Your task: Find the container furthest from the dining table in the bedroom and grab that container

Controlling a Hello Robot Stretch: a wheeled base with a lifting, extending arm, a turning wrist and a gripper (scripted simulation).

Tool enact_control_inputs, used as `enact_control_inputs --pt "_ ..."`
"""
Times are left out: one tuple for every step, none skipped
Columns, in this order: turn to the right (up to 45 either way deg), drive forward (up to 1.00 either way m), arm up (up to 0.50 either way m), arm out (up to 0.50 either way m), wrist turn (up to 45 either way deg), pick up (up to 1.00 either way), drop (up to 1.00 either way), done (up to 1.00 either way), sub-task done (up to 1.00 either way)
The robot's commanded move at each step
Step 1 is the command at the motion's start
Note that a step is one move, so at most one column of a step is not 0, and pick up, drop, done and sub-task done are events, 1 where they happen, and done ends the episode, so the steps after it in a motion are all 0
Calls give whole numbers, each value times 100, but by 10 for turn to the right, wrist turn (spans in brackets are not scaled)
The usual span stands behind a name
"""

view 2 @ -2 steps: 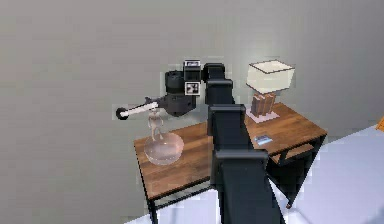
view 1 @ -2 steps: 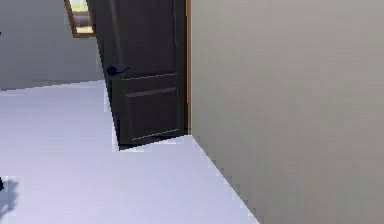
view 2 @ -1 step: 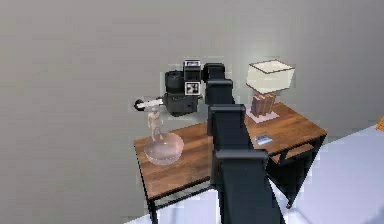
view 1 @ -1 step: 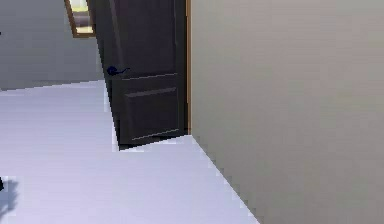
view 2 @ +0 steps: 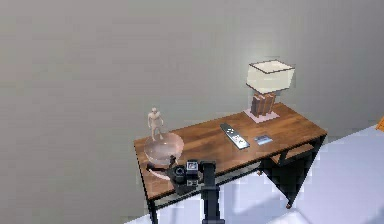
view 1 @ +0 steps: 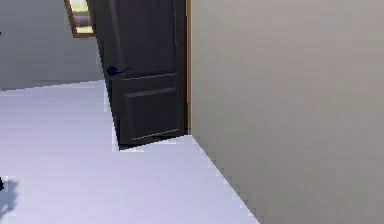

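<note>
Bowl (view 2: 163, 150): glass-like, on the desk (view 2: 290, 122), at the end opposite the lamp (view 2: 268, 85), near the front edge.
Handling: likely fragile, slippery; I would take the rim.
My jaws: by the bowl; apart or together, cannot tell.

A brown wooden desk (view 2: 295, 124) is seen. From the remote (view 2: 235, 137) near its middle, a lamp (view 2: 268, 88) is placed at 1 o'clock, a small flat card (view 2: 264, 141) at 3, a glass bowl (view 2: 163, 150) at 9, a little statue (view 2: 154, 122) at 10.

dark door (view 1: 148, 70), desk (view 2: 292, 124) with lamp (view 2: 270, 86)
</note>
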Motion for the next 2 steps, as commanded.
enact_control_inputs --pt "0 0 0 0 0 100 0 0 0" --pt "0 0 10 0 0 0 0 0 0"
